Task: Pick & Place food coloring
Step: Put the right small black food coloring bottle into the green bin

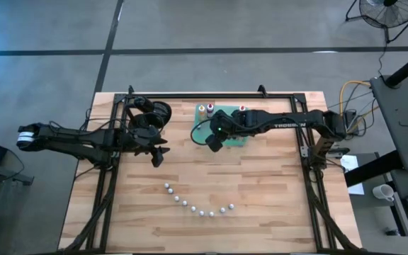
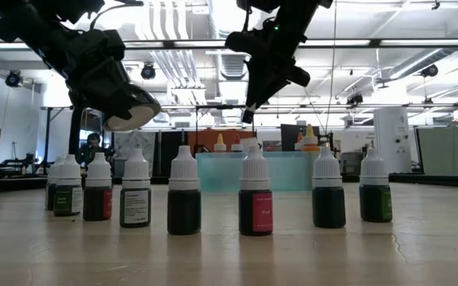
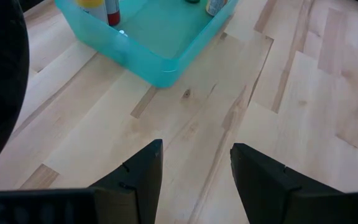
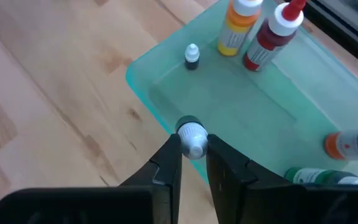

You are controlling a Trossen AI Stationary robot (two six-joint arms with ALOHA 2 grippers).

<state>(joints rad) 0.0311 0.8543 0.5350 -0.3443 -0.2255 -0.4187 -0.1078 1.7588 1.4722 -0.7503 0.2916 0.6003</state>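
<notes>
My right gripper (image 4: 194,142) hangs over the near left corner of the translucent green tray (image 1: 232,134), shut on a small white-capped food coloring bottle (image 4: 192,138). In the tray stand an orange bottle (image 4: 237,28), a red one (image 4: 267,38) and a tiny dark one (image 4: 192,57). An orange bottle (image 4: 353,144) and a green one (image 4: 321,177) also stand in it. Several more small bottles (image 1: 198,207) stand upright in a curved row near the table's front. My left gripper (image 3: 194,152) hovers open above bare wood, left of the tray. My right gripper pinches the small bottle at its white cap (image 4: 194,134) between its two fingertips. The fingers slant downward from the table's right side. The bottle is lifted clear above the tray's corner. Its dark body is mostly hidden behind the cap and fingers.
A black metal frame (image 1: 190,95) runs along the table's left, far and right sides. The row of small bottles (image 2: 255,195) stands in front of the tray (image 2: 213,171) in the low view. Bare wood lies between the row and the tray.
</notes>
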